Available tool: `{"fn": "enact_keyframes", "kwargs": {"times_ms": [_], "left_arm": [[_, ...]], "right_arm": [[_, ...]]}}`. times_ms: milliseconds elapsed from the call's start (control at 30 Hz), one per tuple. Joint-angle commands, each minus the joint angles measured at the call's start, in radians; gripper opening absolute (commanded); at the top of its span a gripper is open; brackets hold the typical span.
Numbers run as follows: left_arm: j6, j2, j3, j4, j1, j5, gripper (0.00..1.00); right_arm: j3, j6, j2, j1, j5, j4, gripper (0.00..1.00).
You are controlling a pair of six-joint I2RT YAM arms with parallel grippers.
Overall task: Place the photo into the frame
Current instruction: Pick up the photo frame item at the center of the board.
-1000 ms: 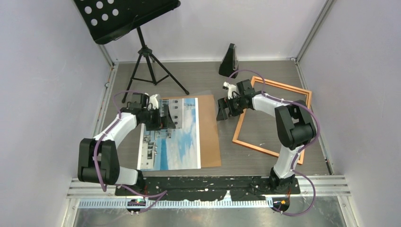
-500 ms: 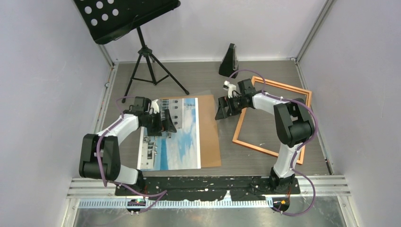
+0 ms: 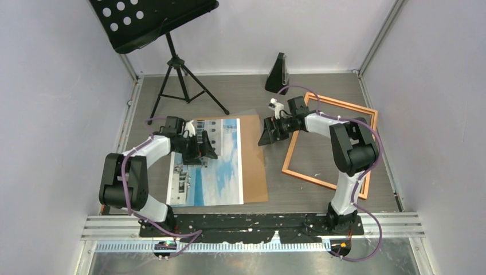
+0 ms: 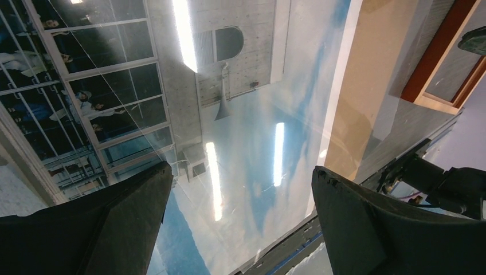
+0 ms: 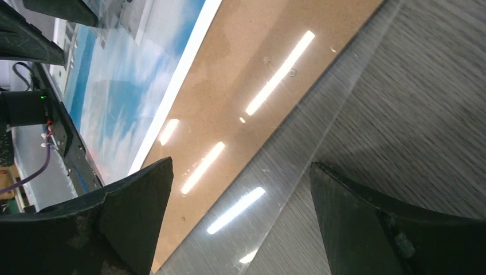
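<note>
Photo (image 3: 215, 166): flat on the brown backing board (image 3: 255, 166), picture side up, left of table centre. Long axis runs near-to-far from my bases. Not yet in the frame.

Frame (image 3: 291, 150): lies flat well to the right of the photo, bare table inside it, skewed a little against the photo's axis. The board's right margin and a strip of table lie between the two.

Left gripper (image 3: 200, 150): hovers over the far-left part of the photo, above the building. The wrist view shows the jaws spread wide with nothing between them, only the print (image 4: 246, 143) below. Whether the tips touch the paper, I cannot tell.

Right gripper (image 3: 268, 133): sits by the far-right corner of the board, between photo and frame. Jaws equally wide apart, holding nothing. Beneath them an edge of what looks like a clear sheet (image 5: 269, 189) runs across board and table; how far it extends is not certain.

Judgement: my left arm is the nearer to the photo, my right the nearer to the frame. The photo must travel rightward, across its short axis, and turn slightly to match the frame's skew. If the clear sheet covers the print, it bars a direct pinch.
</note>
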Motion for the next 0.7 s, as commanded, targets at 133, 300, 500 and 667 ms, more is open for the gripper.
{"fn": "enact_keyframes", "kwargs": {"times_ms": [133, 300, 500, 667], "left_arm": [[0.006, 0.078, -0.019, 0.008, -0.017, -0.005, 0.99], [0.006, 0.088, -0.020, 0.012, -0.018, 0.000, 0.99], [0.006, 0.095, -0.022, 0.017, -0.018, 0.003, 0.99], [0.006, 0.101, -0.029, 0.028, -0.018, 0.002, 0.99]], "right_arm": [[-0.013, 0.015, 0.089, 0.003, -0.059, -0.054, 0.96], [-0.012, 0.018, 0.110, 0.004, -0.102, -0.057, 0.94], [-0.014, 0.030, 0.113, -0.013, -0.185, -0.045, 0.86], [-0.035, 0.079, 0.074, -0.056, -0.260, 0.004, 0.79]]}}
